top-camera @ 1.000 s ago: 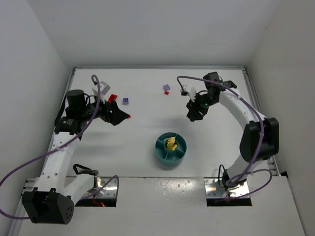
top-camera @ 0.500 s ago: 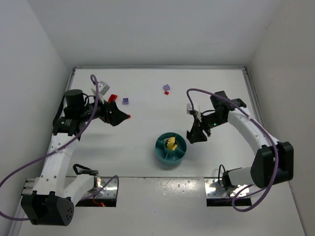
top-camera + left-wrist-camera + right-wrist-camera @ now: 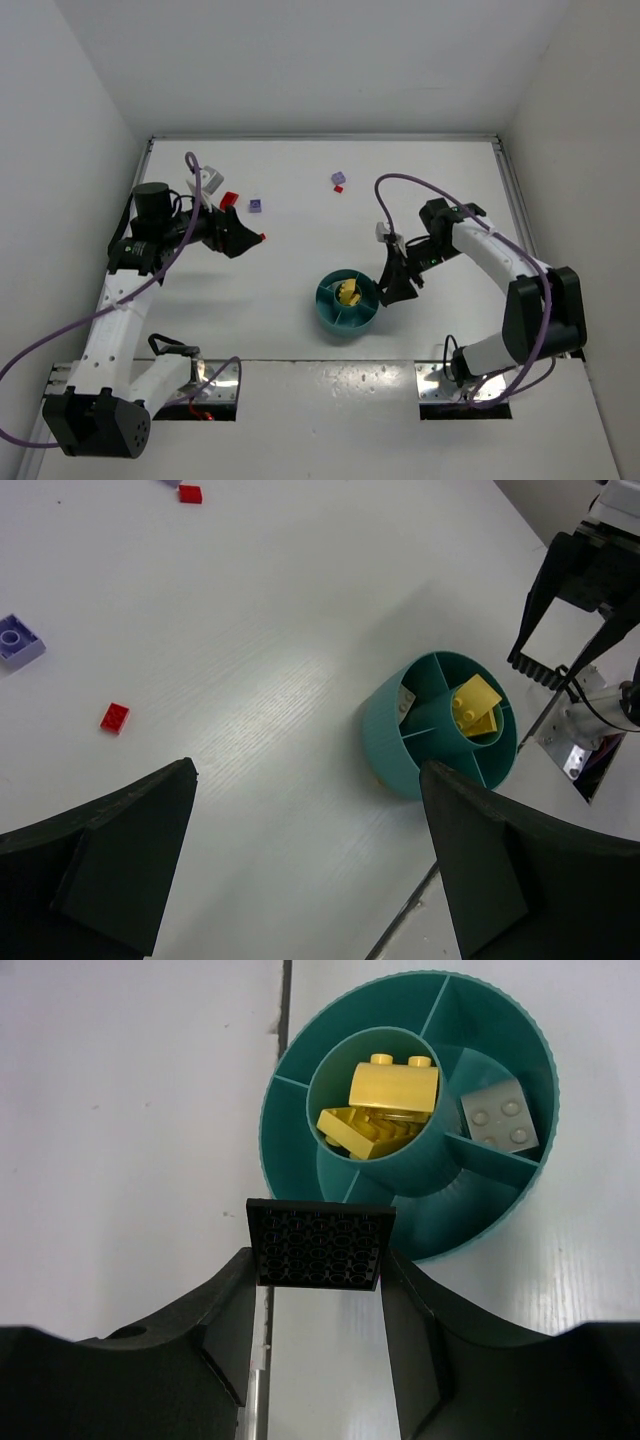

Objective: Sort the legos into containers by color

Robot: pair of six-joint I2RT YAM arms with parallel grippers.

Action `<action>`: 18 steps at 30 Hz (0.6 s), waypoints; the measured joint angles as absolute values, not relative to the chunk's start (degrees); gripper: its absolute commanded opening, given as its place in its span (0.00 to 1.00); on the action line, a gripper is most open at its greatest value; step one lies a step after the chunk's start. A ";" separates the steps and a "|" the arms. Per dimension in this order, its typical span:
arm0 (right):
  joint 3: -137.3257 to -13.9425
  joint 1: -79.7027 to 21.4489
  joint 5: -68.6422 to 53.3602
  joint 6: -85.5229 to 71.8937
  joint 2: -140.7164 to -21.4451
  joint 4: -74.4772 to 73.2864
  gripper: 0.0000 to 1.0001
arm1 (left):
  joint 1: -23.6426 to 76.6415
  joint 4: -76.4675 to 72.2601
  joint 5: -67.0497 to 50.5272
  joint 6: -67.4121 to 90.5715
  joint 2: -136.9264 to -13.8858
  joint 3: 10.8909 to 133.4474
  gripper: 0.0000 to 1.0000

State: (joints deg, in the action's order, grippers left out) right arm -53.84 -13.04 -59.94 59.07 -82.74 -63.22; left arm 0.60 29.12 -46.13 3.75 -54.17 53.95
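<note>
Black studded plate [image 3: 318, 1245] clamped in right pincer [image 3: 320, 1262] beside teal dish [image 3: 298, 1060].

The fingers [image 3: 228, 1310] clamp a black plate [image 3: 320, 1244] at the teal dish [image 3: 300, 1058] rim. Yellow bricks [image 3: 385, 1100] fill the centre well; one grey brick [image 3: 498, 1120] lies in a wedge.

No legible text, labels, brands, numbers or signs in any view — nothing to read.

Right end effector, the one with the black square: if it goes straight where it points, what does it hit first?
The right end effector would probably meet the teal dish at its near rim, the black plate it grips touching first. Height is unclear, so it might pass above.
</note>
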 measured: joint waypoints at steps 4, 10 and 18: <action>-55.20 -13.34 -61.52 61.23 -86.52 -65.52 0.16 | 0.60 29.23 -46.13 3.75 -54.26 53.95 1.00; -55.66 -14.20 -64.20 62.59 -87.66 -66.98 0.18 | 0.60 29.30 -46.11 3.73 -54.26 53.95 1.00; -57.28 -15.44 -65.17 62.94 -91.46 -66.98 0.27 | 0.19 29.36 -46.09 3.73 -54.26 53.95 1.00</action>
